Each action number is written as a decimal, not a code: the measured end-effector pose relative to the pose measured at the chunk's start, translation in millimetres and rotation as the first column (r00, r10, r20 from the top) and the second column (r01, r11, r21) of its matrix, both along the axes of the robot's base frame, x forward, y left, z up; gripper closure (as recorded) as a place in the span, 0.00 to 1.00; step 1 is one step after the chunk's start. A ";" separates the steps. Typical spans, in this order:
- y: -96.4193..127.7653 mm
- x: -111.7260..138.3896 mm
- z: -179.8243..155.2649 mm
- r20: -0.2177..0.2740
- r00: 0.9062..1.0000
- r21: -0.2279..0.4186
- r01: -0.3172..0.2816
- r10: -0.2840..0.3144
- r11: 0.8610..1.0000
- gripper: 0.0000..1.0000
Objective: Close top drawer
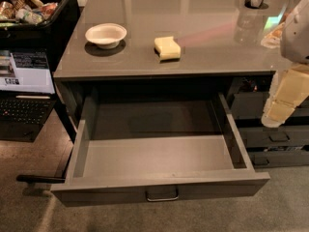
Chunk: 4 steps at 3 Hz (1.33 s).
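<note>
The top drawer (159, 190) is pulled far out from under the grey counter (217, 57). Its dark-grey front faces me, with a small metal bail handle (162, 195) at its centre. Its shallow grey interior (154, 154) holds nothing. My gripper (276, 112), cream and white, hangs at the right edge of the view. It is beside the drawer's right side wall, above and to the right of the front, and does not touch the drawer.
A white bowl (105, 35) and a yellow sponge (167, 48) sit on the counter. Narrower grey drawers (275, 138) stack at the right, behind my gripper. A laptop (24, 81) and a black bin of snacks (29, 8) stand at the left.
</note>
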<state>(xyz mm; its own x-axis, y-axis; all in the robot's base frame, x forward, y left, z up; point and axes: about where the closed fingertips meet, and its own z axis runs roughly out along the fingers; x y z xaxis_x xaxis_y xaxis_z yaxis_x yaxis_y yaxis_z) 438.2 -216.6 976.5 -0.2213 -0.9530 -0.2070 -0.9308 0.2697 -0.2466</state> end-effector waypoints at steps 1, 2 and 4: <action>0.0 0.0 0.0 0.000 1.000 0.000 0.000 0.000 1.000 0.00; -0.9 -0.1 0.5 0.014 1.000 0.016 -0.003 0.003 1.000 0.00; -17.2 -1.1 -43.8 0.088 0.996 0.118 -0.045 0.035 0.992 0.00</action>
